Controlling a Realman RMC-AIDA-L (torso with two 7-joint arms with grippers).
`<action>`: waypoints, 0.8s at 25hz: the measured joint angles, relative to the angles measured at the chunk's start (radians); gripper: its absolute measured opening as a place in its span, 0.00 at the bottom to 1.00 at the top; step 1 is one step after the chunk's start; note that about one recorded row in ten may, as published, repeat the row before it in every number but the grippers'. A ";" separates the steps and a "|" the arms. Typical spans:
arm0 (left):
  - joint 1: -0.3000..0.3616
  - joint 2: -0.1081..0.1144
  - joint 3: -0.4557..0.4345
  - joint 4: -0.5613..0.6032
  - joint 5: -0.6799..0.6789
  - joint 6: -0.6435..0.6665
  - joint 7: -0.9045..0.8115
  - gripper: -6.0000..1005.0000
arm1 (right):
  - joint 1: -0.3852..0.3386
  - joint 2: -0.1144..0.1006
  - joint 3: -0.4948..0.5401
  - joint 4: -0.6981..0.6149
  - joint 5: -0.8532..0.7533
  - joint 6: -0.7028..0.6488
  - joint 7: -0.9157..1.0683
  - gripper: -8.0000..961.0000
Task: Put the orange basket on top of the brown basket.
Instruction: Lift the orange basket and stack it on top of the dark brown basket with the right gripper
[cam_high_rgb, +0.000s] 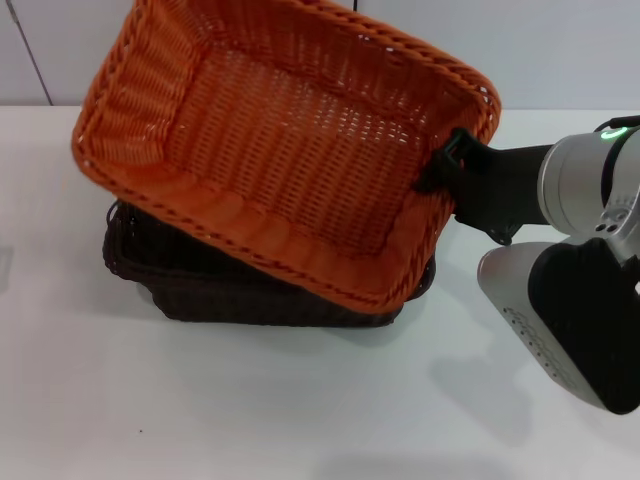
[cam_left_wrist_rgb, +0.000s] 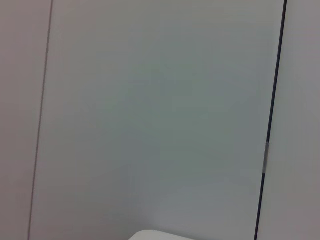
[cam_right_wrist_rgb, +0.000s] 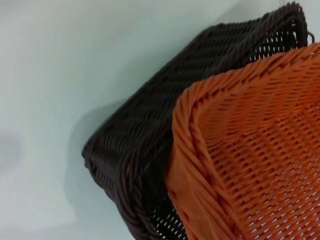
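The orange basket (cam_high_rgb: 290, 150) hangs tilted above the brown basket (cam_high_rgb: 210, 285), its far side raised and its open side turned toward me. Its near rim lies on or just above the brown basket's rim. My right gripper (cam_high_rgb: 450, 165) is shut on the orange basket's right rim. In the right wrist view the orange basket's corner (cam_right_wrist_rgb: 250, 150) overlaps the brown basket (cam_right_wrist_rgb: 145, 150), which stands on the white table. My left gripper is out of view; its wrist view shows only a wall.
The white table (cam_high_rgb: 250, 400) stretches around the baskets. My right arm's grey and black body (cam_high_rgb: 570, 290) sits at the right, close to the baskets. A pale wall (cam_left_wrist_rgb: 150, 100) stands behind.
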 joint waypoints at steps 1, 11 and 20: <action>-0.001 0.000 0.001 0.000 0.000 0.000 0.000 0.84 | 0.000 0.000 0.000 0.000 0.000 0.000 0.000 0.17; -0.006 0.000 0.009 -0.008 -0.001 -0.013 0.000 0.84 | -0.030 -0.005 -0.022 -0.010 -0.005 0.012 0.061 0.22; -0.015 0.003 0.009 -0.009 -0.002 -0.028 0.000 0.84 | -0.108 -0.004 -0.068 -0.121 -0.054 -0.039 0.113 0.40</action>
